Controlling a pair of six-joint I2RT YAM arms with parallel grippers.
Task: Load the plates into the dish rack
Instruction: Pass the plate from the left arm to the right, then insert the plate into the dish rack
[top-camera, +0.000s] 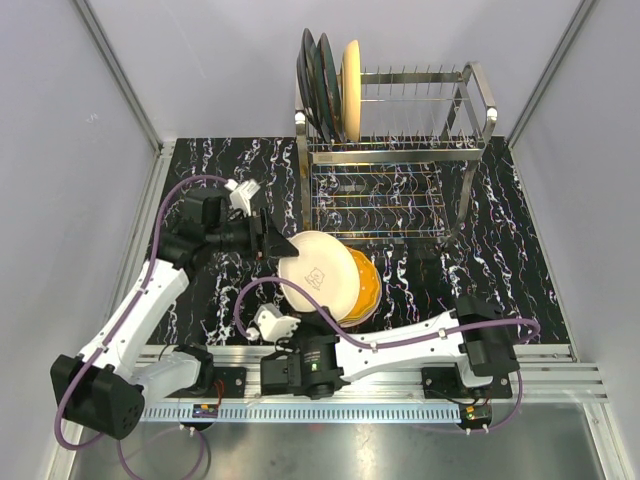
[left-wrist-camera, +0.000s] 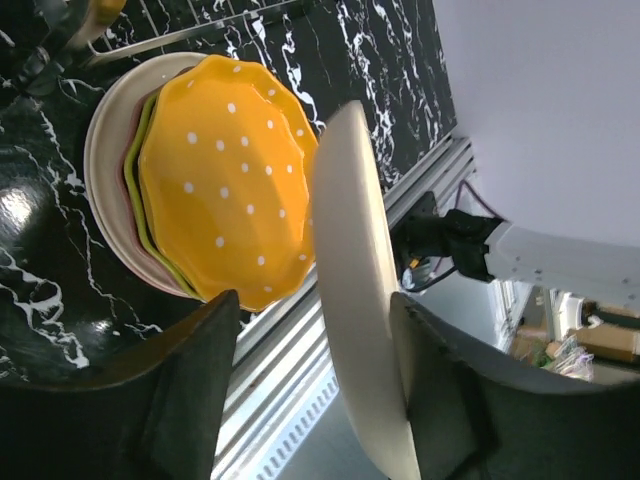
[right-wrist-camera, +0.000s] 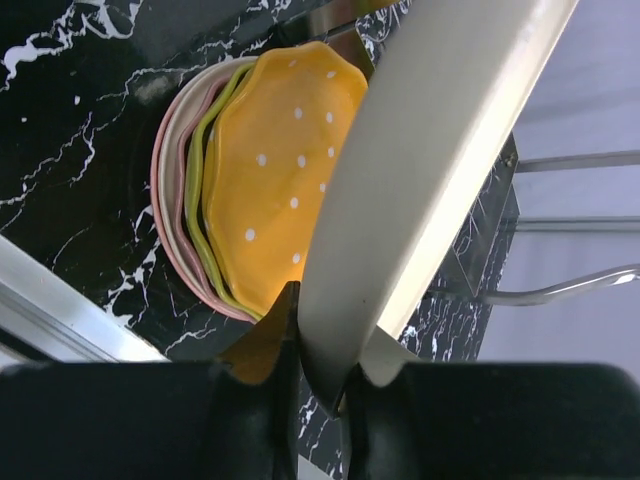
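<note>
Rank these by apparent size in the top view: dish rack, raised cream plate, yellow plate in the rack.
1. dish rack
2. raised cream plate
3. yellow plate, edge-on and farther, so this rank is unsure

We find the overhead view bright, evenly lit and sharp, with only soft shadows under the arms (top-camera: 140, 310). The dish rack (top-camera: 400, 150) shows small glints. In both wrist views the fingers (left-wrist-camera: 170, 410) are dark, blurred masses; the cream plate (right-wrist-camera: 440, 170) rim glares pale, and the glossy table (left-wrist-camera: 60, 300) carries a white reflection.
</note>
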